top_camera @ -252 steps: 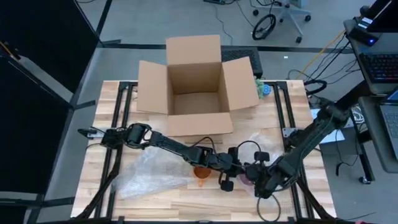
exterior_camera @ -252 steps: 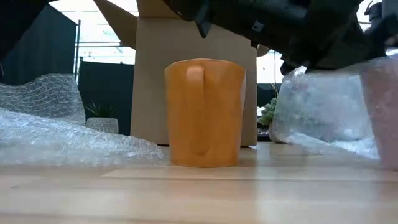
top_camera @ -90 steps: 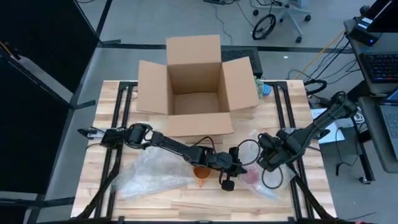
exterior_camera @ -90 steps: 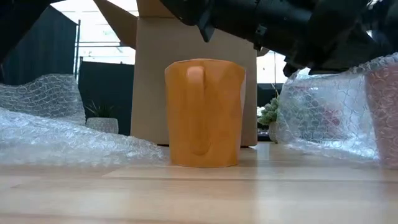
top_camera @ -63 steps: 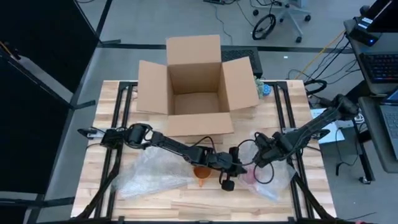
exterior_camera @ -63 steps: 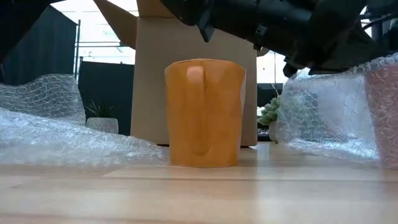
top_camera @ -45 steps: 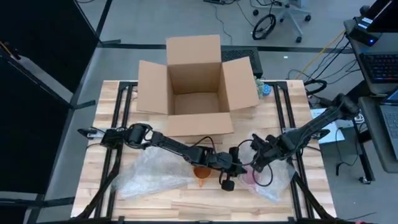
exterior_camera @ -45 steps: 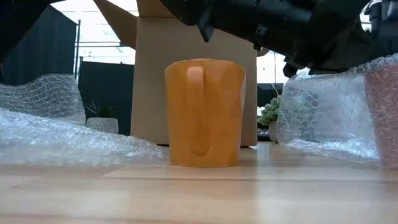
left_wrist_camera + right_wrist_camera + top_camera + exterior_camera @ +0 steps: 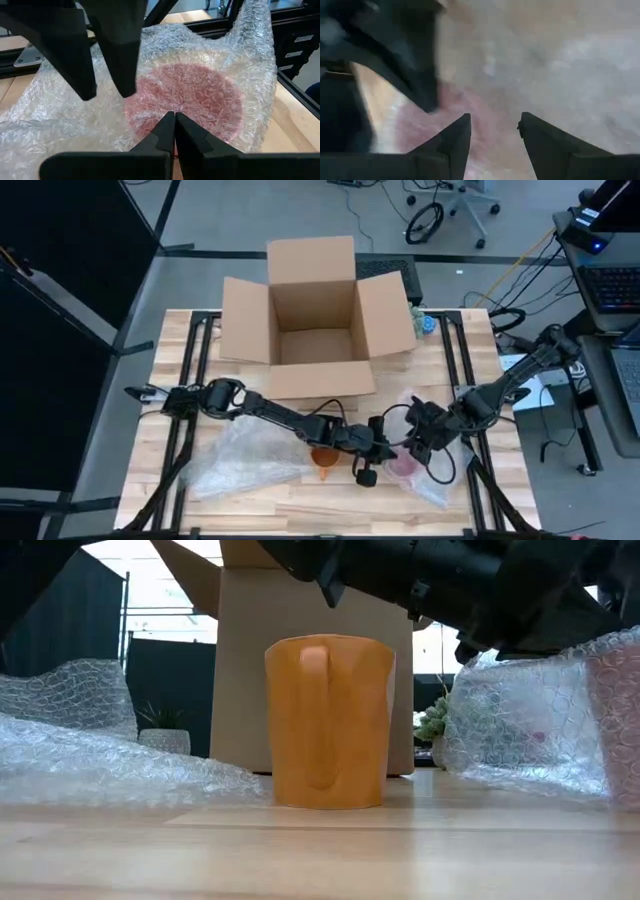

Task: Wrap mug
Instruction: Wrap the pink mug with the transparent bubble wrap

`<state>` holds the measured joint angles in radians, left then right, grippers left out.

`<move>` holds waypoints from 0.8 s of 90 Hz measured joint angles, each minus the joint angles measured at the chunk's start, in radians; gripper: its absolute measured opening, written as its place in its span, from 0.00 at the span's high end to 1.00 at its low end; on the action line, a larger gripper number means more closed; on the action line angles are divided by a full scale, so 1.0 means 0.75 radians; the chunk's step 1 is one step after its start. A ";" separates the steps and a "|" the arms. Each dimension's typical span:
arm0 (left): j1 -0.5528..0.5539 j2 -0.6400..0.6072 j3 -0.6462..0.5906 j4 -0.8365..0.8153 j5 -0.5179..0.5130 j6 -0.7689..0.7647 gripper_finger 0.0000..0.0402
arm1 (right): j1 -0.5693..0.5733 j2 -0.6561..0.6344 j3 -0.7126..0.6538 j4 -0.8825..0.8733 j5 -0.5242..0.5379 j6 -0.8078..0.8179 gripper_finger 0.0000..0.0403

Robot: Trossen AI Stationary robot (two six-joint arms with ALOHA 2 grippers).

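A red mug (image 9: 200, 95) stands at the table's near right under a sheet of bubble wrap (image 9: 235, 60) that is draped over it and rises around it. My left gripper (image 9: 174, 117) reaches in from the left and is shut at the wrap over the mug. My right gripper (image 9: 492, 125) hovers open just above the mug, its fingers (image 9: 120, 55) close in front of the left gripper. An orange mug (image 9: 325, 458) stands bare and upright on the table to the left of the red one. My left gripper pinches the bubble wrap (image 9: 172, 107) between its two fingertips, where the sheet lies over the left side of the red mug. It comes from the table's left, slanting down. The sheet lies slack over the mug and on the table around it.
A second bubble wrap sheet (image 9: 240, 460) lies at the near left. An open cardboard box (image 9: 315, 320) stands at the far middle. Black frame rails (image 9: 455, 370) run along the table's sides.
My right gripper has moved a little toward the table's right and near edge, still close to the wrapped red mug and the left gripper. The left gripper and both mugs have stayed where they were.
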<state>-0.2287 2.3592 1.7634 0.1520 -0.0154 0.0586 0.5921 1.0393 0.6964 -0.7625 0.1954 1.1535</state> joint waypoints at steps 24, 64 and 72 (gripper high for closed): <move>0.000 0.000 0.000 0.000 0.000 -0.001 1.00 | -0.095 0.002 0.000 -0.460 0.221 0.367 0.61; 0.000 0.000 0.000 0.000 0.000 -0.001 1.00 | -0.549 0.002 -0.001 -0.517 0.155 -0.038 0.59; 0.000 0.000 0.000 0.000 0.000 -0.001 1.00 | -0.621 0.002 -0.001 -0.491 0.105 -0.141 0.56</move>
<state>-0.2287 2.3592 1.7634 0.1520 -0.0154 0.0582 0.1267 1.0409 0.6960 -1.1311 0.2739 1.0475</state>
